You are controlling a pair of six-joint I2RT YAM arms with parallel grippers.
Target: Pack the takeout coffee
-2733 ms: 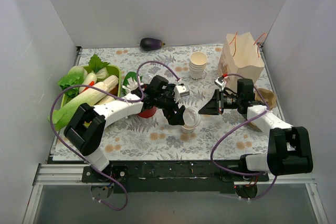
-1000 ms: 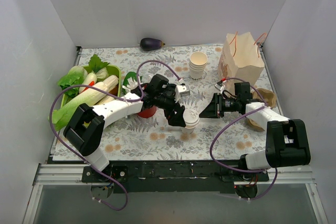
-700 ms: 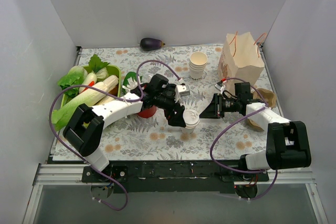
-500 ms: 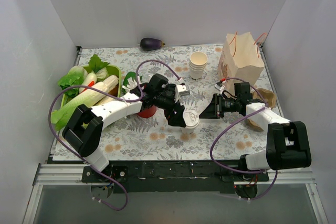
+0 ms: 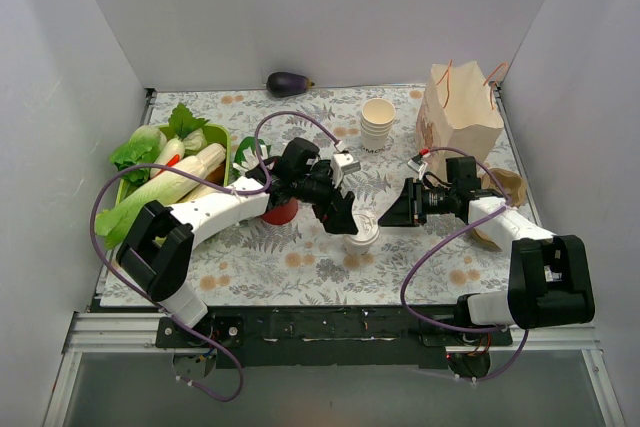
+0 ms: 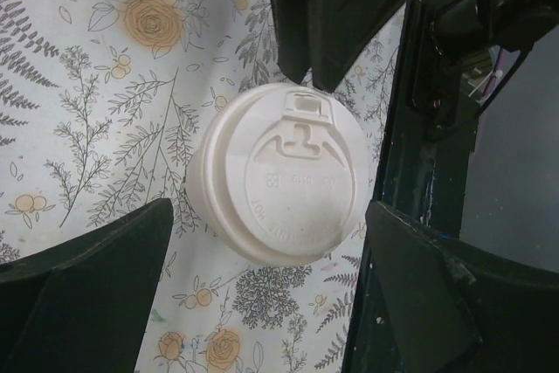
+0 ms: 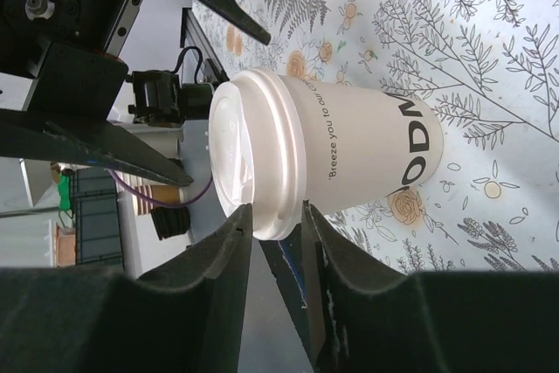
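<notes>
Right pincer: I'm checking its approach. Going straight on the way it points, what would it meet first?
The right pincer would most likely meet the coffee cup first, near its white lid; how near is unclear.

The light is bright, even and diffuse, coming from above, and the white walls (image 5: 330, 7) reflect it. Shadows on the table (image 5: 250, 257) are soft and pale. In the left wrist view the fingers (image 6: 79, 286) of the left gripper (image 6: 269, 216) are near, dark and blurred, while the takeout coffee (image 6: 284, 172) lid is sharp, without hard glare.
</notes>
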